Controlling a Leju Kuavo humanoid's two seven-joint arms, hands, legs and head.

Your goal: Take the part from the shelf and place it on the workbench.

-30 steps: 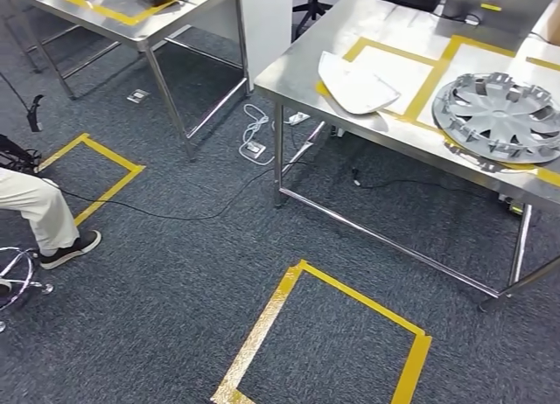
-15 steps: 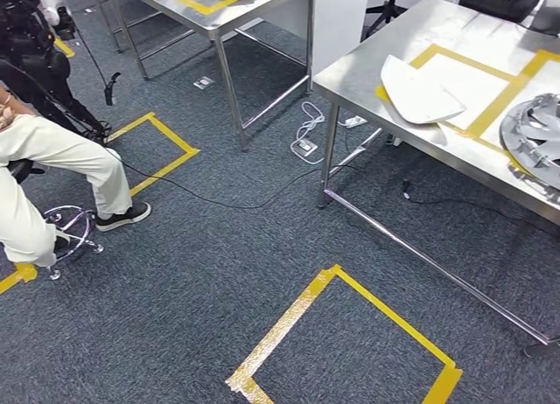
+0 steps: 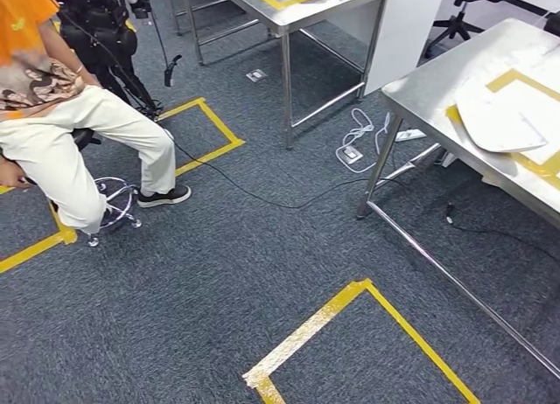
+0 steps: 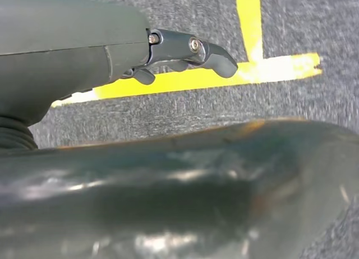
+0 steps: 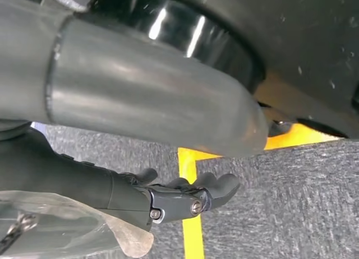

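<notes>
- A white curved panel point(image 3: 499, 120), the only part-like thing here, lies flat on the steel workbench point(image 3: 429, 89) at the right, partly inside a yellow taped frame point(image 3: 462, 115). Whether it is the part to fetch I cannot tell.
- The left hand point(image 4: 186, 51) hangs over the carpet, fingers stretched out and holding nothing.
- The right hand point(image 5: 186, 197) hangs likewise, fingers loosely curved and holding nothing.
- Judged step: the fetch is not yet begun. The next move calls for finding the shelf and facing it before either arm lifts.
- Outward: a taped square point(image 3: 311, 330) marks the floor ahead, cables point(image 3: 353, 142) trail under the bench, and a second steel table point(image 3: 311, 6) stands beyond.
- A seated person point(image 3: 66, 133) is at the left, a thing to steer wide of.
</notes>
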